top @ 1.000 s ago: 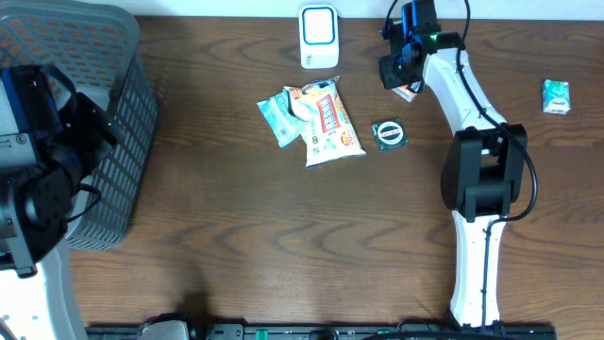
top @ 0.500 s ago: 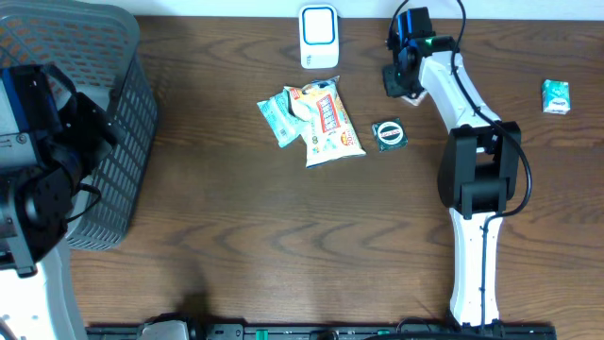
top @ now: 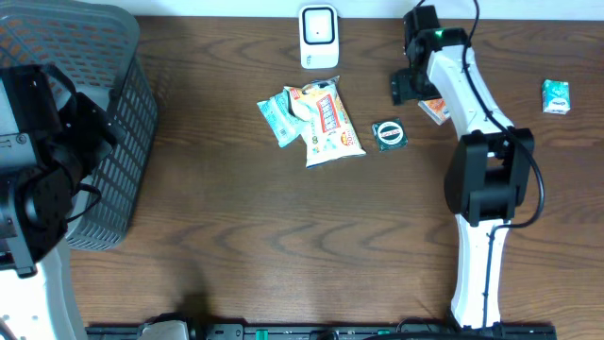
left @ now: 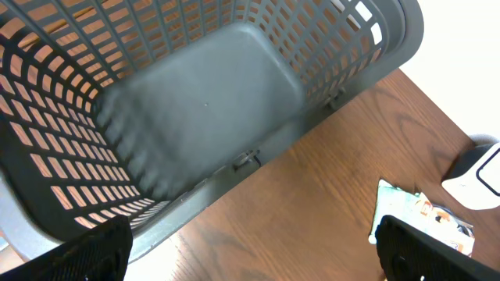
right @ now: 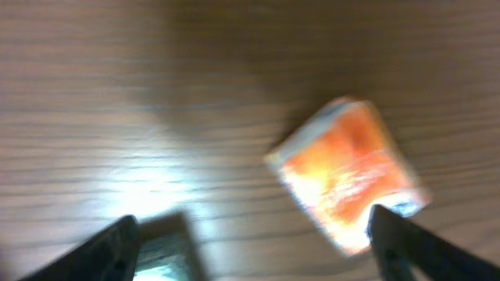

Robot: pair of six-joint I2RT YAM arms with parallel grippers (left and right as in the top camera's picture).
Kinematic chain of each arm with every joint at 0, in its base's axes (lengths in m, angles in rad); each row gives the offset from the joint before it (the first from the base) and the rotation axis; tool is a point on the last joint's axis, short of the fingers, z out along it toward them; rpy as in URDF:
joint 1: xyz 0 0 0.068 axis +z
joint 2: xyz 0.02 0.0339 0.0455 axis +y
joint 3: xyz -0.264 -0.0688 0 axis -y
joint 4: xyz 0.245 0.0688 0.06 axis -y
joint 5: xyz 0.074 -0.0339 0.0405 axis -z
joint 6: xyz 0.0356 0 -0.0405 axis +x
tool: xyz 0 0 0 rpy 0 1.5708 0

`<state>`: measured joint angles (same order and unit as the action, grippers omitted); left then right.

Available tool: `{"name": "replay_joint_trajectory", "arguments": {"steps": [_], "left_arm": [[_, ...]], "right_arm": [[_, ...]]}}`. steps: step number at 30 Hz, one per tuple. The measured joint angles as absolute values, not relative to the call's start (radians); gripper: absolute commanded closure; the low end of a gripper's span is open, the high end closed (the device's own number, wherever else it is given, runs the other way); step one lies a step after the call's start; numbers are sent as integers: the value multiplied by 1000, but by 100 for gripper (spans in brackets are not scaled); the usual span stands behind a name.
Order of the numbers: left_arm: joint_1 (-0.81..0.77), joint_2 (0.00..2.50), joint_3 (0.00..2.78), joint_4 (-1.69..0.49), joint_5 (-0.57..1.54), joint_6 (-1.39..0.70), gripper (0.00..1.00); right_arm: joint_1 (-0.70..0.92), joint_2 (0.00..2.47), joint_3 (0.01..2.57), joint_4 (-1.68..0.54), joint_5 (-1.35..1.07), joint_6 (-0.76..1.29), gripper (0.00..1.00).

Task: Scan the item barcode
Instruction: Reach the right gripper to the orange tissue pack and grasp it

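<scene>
The right claw [right: 258,248] is shown by its own wrist camera with both fingers spread wide, one at each lower corner of the view. Nothing is gripped between them. The orange packet [right: 348,186] lies flat on the brown desk [right: 156,94] beneath, nearer the right-hand finger than the other. The view is blurred, so it cannot be told whether the packet's corner touches that finger, and no barcode can be made out.

From overhead, the same orange packet [top: 435,110] is found toward the far right part of the desk [top: 236,236], just beside the right claw [top: 406,87] and partly covered by the arm. The white scanner [top: 319,36] stands upright at the far edge, well apart from the packet. A square dark-green item [top: 389,134] lies nearer the middle, close to the packet. Beside it a red-and-white snack bag [top: 328,123] is overlapped by a teal pouch [top: 278,118]. A small teal packet [top: 555,96] lies alone near the desk's right edge.

The left claw [left: 250,257] is spread as wide as it goes and holds nothing. It is held over the near wall of the grey mesh basket [left: 195,101], which stands at the far left of the desk. At the right edge of that wrist view, part of the scanner and a corner of the pouch are seen.
</scene>
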<state>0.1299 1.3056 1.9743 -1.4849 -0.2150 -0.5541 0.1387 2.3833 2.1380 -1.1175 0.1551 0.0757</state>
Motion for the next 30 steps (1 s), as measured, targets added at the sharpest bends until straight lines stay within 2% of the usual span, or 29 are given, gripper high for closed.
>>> {"name": "replay_joint_trajectory", "arguments": {"steps": [4, 7, 8, 11, 16, 21, 24, 28, 30], "left_arm": [[130, 1305, 1974, -1485, -215, -554, 2], [130, 1306, 1974, -1485, -215, -554, 2], [130, 1305, 1974, -1485, -215, -554, 2], [130, 1306, 1974, -1485, -215, -554, 2], [130, 1306, 1974, -1485, -215, -554, 2], [130, 1306, 1974, -1485, -215, -554, 2], [130, 1306, 1974, -1485, -215, -554, 2], [130, 1306, 1974, -1485, -215, -554, 2], [130, 1305, 1974, -1485, -215, -554, 2]], "right_arm": [[139, 2375, 2138, -1163, 51, 79, 34], [139, 2375, 2137, -1198, 25, 80, 33], [139, 2375, 2137, -1199, 21, 88, 37], [139, 2375, 2131, -1164, 13, 147, 61], [137, 2375, 2130, -1007, 18, 280, 86], [121, 2375, 2103, -881, 29, 358, 90], [116, 2375, 2052, -833, 70, 391, 97], [115, 2375, 1961, -755, 138, 423, 96], [115, 2375, 1926, -720, 157, 430, 99]]}}
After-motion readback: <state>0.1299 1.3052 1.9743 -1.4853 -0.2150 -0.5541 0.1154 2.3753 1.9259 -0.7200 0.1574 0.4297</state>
